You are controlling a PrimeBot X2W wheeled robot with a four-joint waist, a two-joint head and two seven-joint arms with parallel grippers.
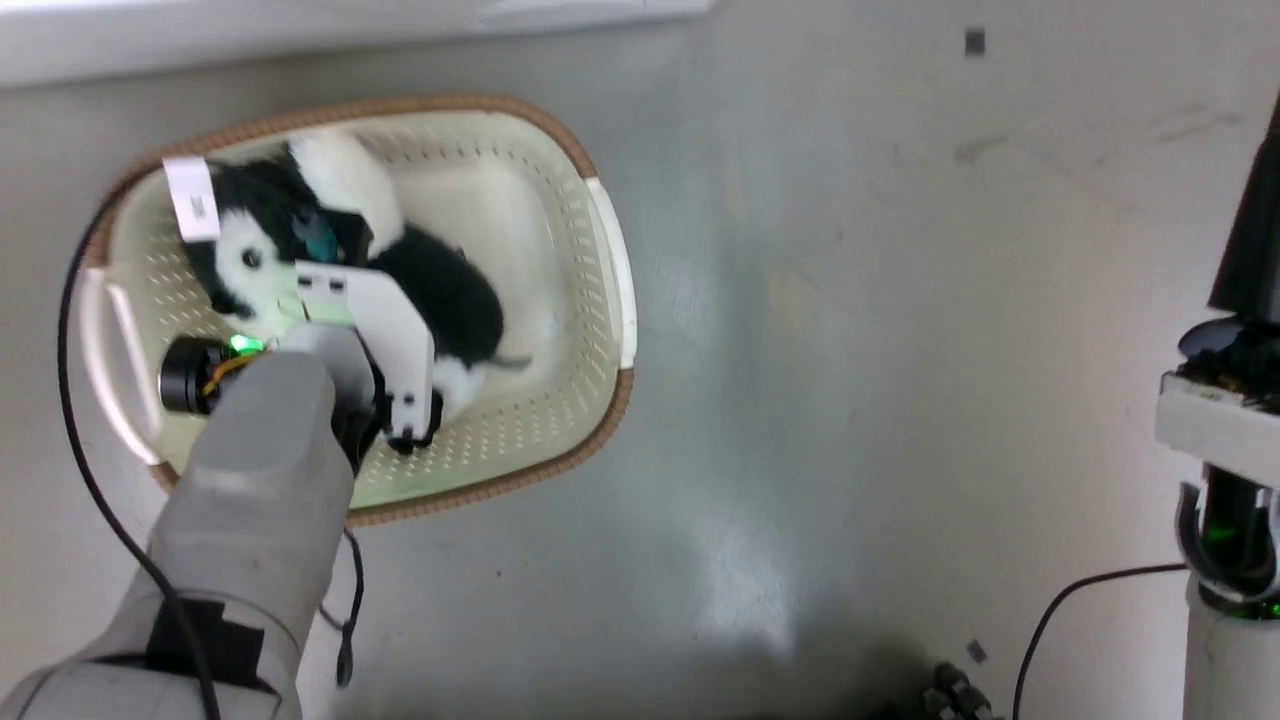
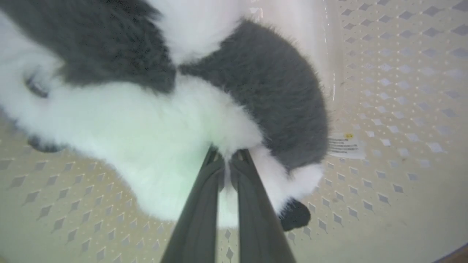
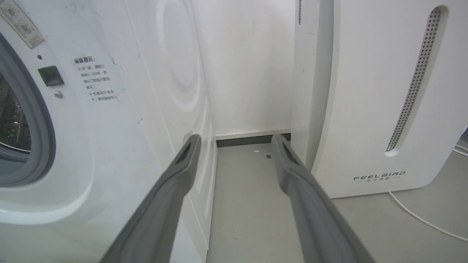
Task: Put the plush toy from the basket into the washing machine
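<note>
1. left gripper (image 2: pixel 227 157): inside the basket (image 1: pixel 565 135), fingers drawn almost together, with a tuft of white belly fur of the toy (image 2: pixel 146 128) pinched between the tips. The hold looks shallow, perhaps fur with little stuffing behind it.

2. toy: one black-and-white plush, lying on the basket's bottom toward its left-handle end. A white tag (image 1: pixel 195 200) sits by its head, near the basket's rim. Handling, as judged: light, soft, squashy, not fragile. The pile is slippery, so fur alone may slide out on the lift. The better place to hold is deep across the body, with stuffing between the fingers.

3. basket: cream, perforated, brown rim, standing on the floor (image 1: pixel 850 400). Contents: the toy, and a paper label (image 2: pixel 345 146) on the inner bottom just beside it. Nothing else can be seen in it.

4. right gripper (image 3: pixel 236 140): well to the right of the basket, fingers spread wide, holding nothing.

5. washer (image 3: pixel 109 153): beyond the right gripper. The porthole appears uncovered, with the drum (image 3: pixel 11 124) partly seen. Its contents cannot be told, nor where it stands relative to the basket.

6. FEELBIRD appliance (image 3: pixel 365 109): likewise not placeable from the basket.
</note>
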